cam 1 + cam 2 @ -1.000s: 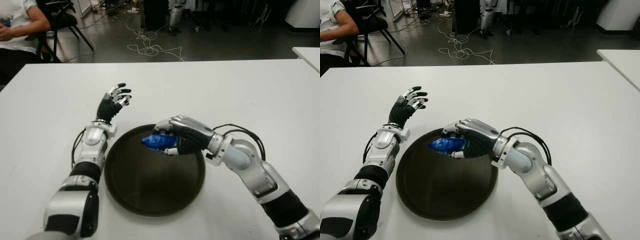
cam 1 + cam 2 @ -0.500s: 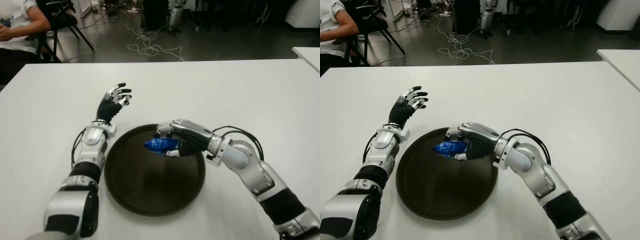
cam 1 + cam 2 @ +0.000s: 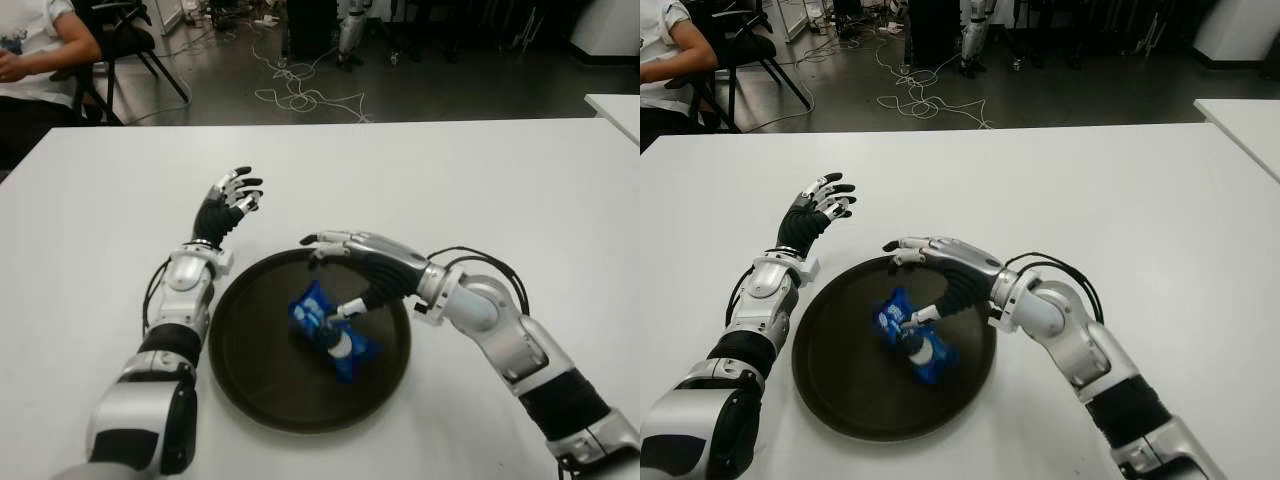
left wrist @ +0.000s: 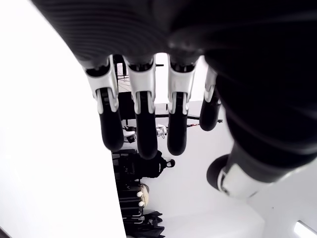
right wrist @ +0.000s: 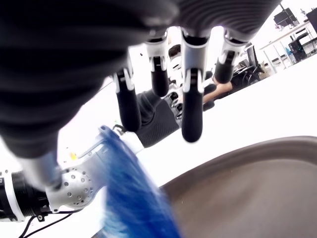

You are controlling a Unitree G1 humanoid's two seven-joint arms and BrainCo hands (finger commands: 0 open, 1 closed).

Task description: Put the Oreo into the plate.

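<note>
The blue Oreo pack (image 3: 333,331) is dropping toward the dark plate (image 3: 250,380) on the counter (image 3: 480,190). The right hand (image 3: 362,268) hovers just above it, fingers spread, empty. The left hand (image 3: 226,205) shows left of the plate, fingers relaxed. The pack looks light, crinkly and slippery; pinch it across the middle.

White table (image 3: 520,190) carries scene. Dark round plate (image 3: 250,385) lies directly on it, beneath open right hand (image 3: 345,270), just right of left hand's (image 3: 228,205) forearm. Remaining tabletop beyond both hands bare white.
</note>
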